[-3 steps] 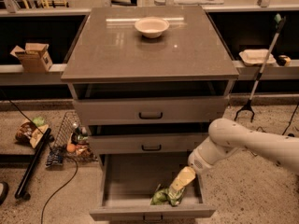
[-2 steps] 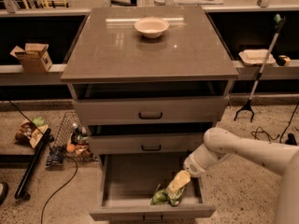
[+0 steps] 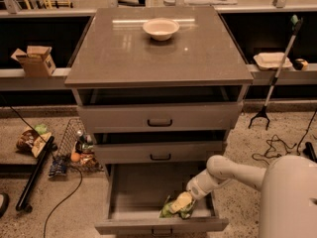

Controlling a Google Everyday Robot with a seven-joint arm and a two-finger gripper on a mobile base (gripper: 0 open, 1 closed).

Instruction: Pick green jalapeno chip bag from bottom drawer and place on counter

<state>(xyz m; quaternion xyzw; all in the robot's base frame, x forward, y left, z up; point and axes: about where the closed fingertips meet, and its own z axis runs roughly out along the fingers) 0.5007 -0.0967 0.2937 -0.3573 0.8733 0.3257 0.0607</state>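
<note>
The green jalapeno chip bag (image 3: 170,212) lies crinkled on the floor of the open bottom drawer (image 3: 138,192), near its front right corner. My gripper (image 3: 181,201) reaches down into the drawer from the right and sits on top of the bag, touching it. My white arm (image 3: 233,172) comes in from the lower right. The counter (image 3: 148,53) is the glossy grey-brown top of the cabinet, with a white bowl (image 3: 161,29) near its back edge.
Two shut drawers (image 3: 159,117) sit above the open one. A cardboard box (image 3: 34,61) stands on the left ledge and a white tray (image 3: 271,60) on the right ledge. A grabber stick (image 3: 277,76) leans at the right. A wire basket (image 3: 74,150) and snack packets (image 3: 30,139) lie on the floor at the left.
My gripper has moved down and to the left inside the drawer, onto the green bag. The bag has not moved.
</note>
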